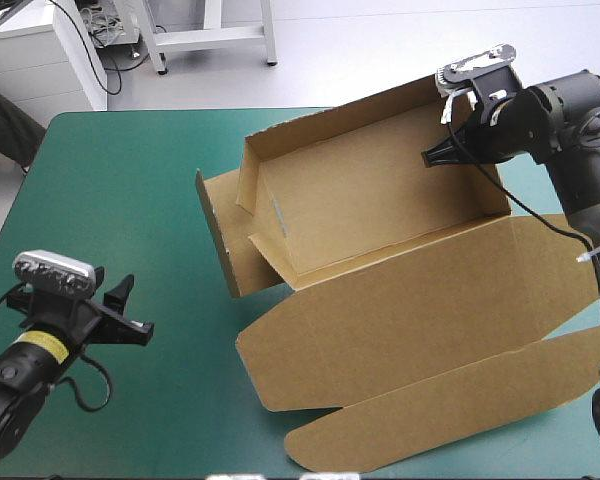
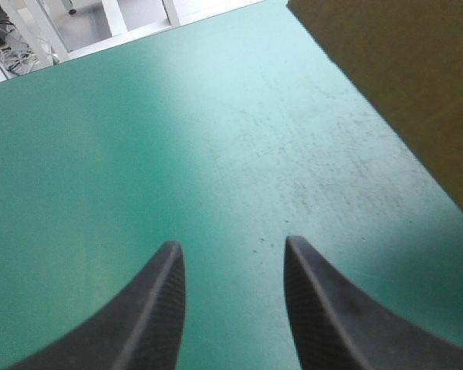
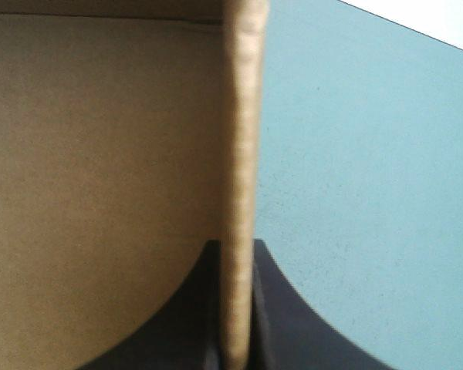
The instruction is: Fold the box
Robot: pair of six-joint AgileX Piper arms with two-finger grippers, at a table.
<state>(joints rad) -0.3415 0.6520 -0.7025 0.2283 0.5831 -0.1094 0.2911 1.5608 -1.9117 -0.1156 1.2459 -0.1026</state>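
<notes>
Brown box (image 1: pixel 380 200) wall pinched by right fingers (image 3: pixel 285 316); left fingers (image 2: pixel 158 308) apart over teal-green cover (image 2: pixel 139 154).

light: pretty bright, even | shadows: soft ones hugging the box (image 1: pixel 380 200) | glare: pale sheen on the teal-green cover (image 2: pixel 201 116) beside the box
</notes>
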